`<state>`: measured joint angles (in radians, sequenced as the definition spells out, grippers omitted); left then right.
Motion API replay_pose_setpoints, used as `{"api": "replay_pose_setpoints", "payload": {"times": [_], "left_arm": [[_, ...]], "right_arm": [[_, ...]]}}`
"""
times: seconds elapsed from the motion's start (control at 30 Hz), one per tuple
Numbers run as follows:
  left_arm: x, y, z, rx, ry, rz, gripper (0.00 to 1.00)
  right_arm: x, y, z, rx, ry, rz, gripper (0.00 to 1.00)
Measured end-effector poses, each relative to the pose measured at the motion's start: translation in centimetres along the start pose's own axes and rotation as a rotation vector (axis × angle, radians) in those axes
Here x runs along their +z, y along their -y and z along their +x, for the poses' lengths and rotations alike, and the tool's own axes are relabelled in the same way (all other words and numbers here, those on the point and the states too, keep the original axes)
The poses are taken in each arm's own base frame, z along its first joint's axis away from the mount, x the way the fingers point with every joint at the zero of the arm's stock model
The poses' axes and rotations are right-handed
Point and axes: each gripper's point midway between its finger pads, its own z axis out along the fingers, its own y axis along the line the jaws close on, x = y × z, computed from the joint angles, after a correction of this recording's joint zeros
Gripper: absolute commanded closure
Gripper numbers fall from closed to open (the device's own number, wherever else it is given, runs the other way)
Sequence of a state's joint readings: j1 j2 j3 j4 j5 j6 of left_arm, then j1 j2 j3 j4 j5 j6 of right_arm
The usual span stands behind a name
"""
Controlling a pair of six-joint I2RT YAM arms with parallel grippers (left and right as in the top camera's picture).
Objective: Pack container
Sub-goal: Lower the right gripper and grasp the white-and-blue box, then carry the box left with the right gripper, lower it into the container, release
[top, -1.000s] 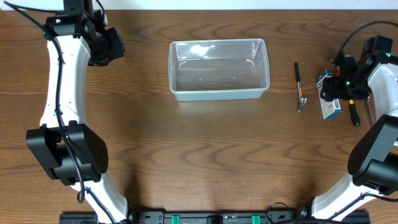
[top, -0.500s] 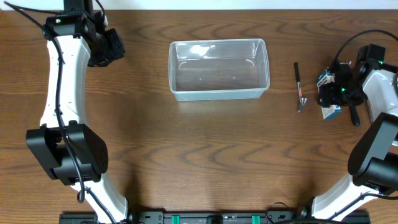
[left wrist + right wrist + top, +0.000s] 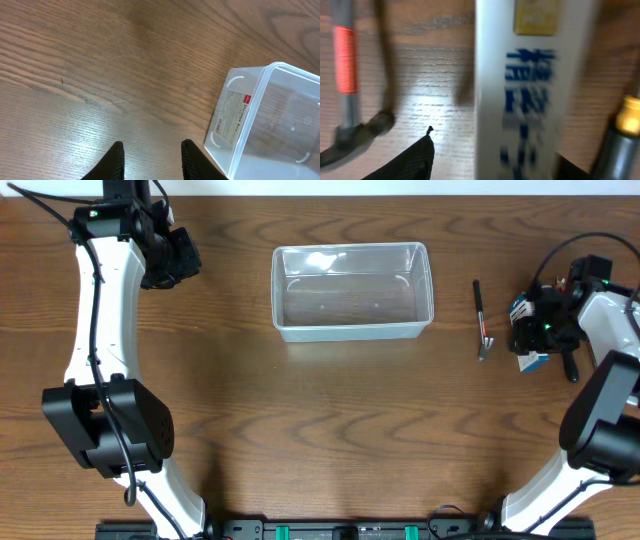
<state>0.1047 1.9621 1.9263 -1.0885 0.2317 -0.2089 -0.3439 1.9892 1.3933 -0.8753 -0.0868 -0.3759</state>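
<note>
Squeezing the small box point(image 3: 530, 100) right in its middle should hold best. The right gripper point(image 3: 535, 328) is open, one finger each side. The container point(image 3: 350, 332) lies well off to its left. The left gripper point(image 3: 152, 150) is a little open and holds nothing.

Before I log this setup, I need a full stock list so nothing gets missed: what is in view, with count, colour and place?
container: 1, clear plastic, nothing inside, far middle of the table
slim tool: 1, black handle with grey head, lying right of the container
cardboard box: 1, blue and white, right of the slim tool
black-handled tool: 1, black, just right of the box, partly hidden by the arm
table: 1, brown wood grain, under everything
left gripper: 1, black fingers, open and empty, over bare wood left of the container
right gripper: 1, black fingers, open, one finger on each side of the box
</note>
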Motion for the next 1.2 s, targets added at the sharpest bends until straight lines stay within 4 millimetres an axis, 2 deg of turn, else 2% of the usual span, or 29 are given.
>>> {"api": "replay_pose_setpoints", "payload": {"times": [0.1, 0.33, 0.47, 0.7, 0.83, 0.97, 1.1, 1.2], "left_arm": [[0.0, 0.0, 0.0, 0.0, -0.001, 0.0, 0.73], [0.0, 0.0, 0.1, -0.001, -0.004, -0.001, 0.73], [0.0, 0.0, 0.1, -0.001, -0.005, -0.001, 0.73], [0.0, 0.0, 0.1, -0.001, -0.005, -0.001, 0.73], [0.0, 0.0, 0.1, -0.001, -0.005, -0.001, 0.73], [0.0, 0.0, 0.1, -0.001, -0.006, -0.001, 0.73], [0.0, 0.0, 0.1, -0.001, -0.006, -0.001, 0.73], [0.0, 0.0, 0.1, -0.001, -0.006, -0.001, 0.73]], "right_arm": [[0.9, 0.0, 0.3, 0.007, -0.02, -0.004, 0.54], [0.9, 0.3, 0.1, 0.019, -0.01, 0.009, 0.66], [0.9, 0.3, 0.1, 0.02, -0.01, 0.009, 0.78], [0.8, 0.3, 0.0, 0.031, -0.008, 0.01, 0.87], [-0.1, 0.5, -0.9, 0.042, 0.007, 0.012, 0.87], [-3.4, 0.9, -4.4, 0.032, 0.082, 0.036, 0.88], [-9.1, 0.1, -9.6, -0.021, 0.225, 0.074, 0.88], [-14.5, -2.1, -13.4, -0.086, 0.353, 0.097, 0.88]]}}
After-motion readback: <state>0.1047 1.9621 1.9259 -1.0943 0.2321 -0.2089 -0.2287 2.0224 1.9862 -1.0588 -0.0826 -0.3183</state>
